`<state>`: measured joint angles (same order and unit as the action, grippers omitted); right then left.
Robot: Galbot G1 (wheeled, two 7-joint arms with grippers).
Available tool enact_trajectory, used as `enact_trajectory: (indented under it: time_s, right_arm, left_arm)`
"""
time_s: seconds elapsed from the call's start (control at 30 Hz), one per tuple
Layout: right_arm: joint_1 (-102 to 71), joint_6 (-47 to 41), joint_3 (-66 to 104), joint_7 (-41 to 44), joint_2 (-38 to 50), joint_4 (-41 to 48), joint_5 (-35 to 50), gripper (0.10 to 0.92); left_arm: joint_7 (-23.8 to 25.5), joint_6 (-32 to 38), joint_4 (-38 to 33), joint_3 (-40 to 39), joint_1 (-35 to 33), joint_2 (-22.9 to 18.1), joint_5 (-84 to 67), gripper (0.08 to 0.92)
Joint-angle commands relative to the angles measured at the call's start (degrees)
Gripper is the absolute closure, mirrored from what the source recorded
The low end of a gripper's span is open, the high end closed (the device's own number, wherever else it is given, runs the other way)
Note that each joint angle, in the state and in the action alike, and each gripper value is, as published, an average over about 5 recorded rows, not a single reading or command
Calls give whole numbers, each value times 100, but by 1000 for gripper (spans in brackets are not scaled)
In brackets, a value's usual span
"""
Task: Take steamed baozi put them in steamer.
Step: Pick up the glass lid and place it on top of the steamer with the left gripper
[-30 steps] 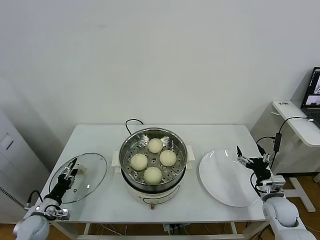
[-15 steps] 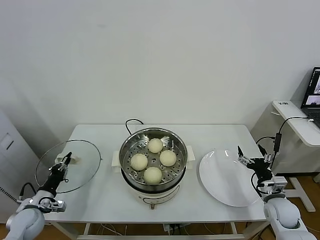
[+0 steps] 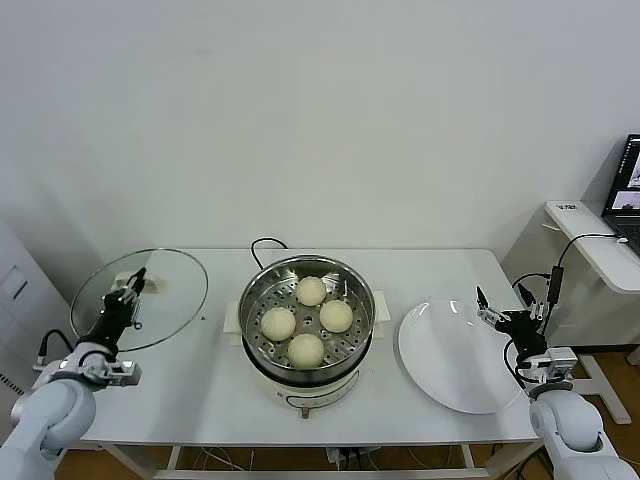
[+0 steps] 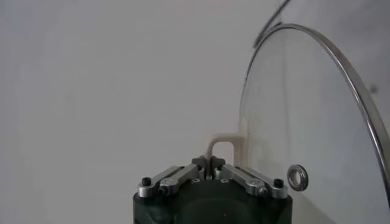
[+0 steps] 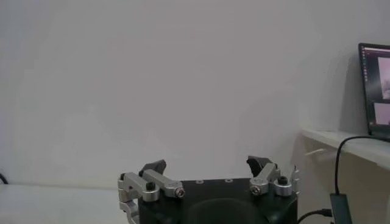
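Four steamed baozi point(image 3: 306, 319) sit inside one steamer point(image 3: 306, 335) at the middle of a white table point(image 3: 430, 268), arranged in a diamond on the perforated tray: one nearest the robot, one to each side, one at the far side. The buns are smooth, round and pale cream-white, close together but apart. Being round, they have no long axis and point no particular way.

The steamer is a shiny stainless-steel pot standing upright, mouth open to the ceiling, on a white electric base with side handles (a black cord point(image 3: 262, 246) loops off its far edge).

On the robot's left, the left gripper point(image 3: 126, 291) is clamped on the white handle point(image 4: 224, 146) of one round glass lid point(image 3: 139, 299), which is held up off the table, tilted on edge, just beside the steamer's left. In the left wrist view the fingers meet on the handle's base and the lid's metal rim arcs away.

On the robot's right, one flat white plate point(image 3: 455, 355) lies bare beside the steamer. The right gripper point(image 3: 508, 318) hovers at the plate's right edge, fingers spread apart and holding nothing.

Farther right, a laptop point(image 3: 626, 187) rests on a side desk.
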<state>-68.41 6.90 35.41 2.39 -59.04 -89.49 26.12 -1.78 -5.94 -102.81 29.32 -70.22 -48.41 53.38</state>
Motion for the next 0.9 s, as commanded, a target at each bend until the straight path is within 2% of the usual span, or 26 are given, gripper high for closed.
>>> enact_trajectory:
  time_s: [0.03, 0.2, 0.37, 0.6, 0.9]
  right_arm:
    - [197, 1, -168, 21, -3, 130, -8, 203]
    - [203, 8, -168, 24, -6, 150, -6, 203]
    - [199, 14, -146, 19, 18, 167, 9, 203]
    - [188, 12, -128, 8, 45, 193, 8, 203]
    - [171, 11, -114, -6, 56, 227, 2, 203]
  left_arm:
    - [1255, -1918, -1549, -638, 238, 359, -452, 890]
    - [1500, -2617, -1743, -1370, 655, 353, 0, 890]
    - [1562, -3197, -1793, -2202, 1246, 170, 502, 890]
    - [1628, -3600, -1725, -3129, 1795, -319, 1203, 890]
    - [1724, -3714, -1586, -3736, 1981, -902, 1737, 890]
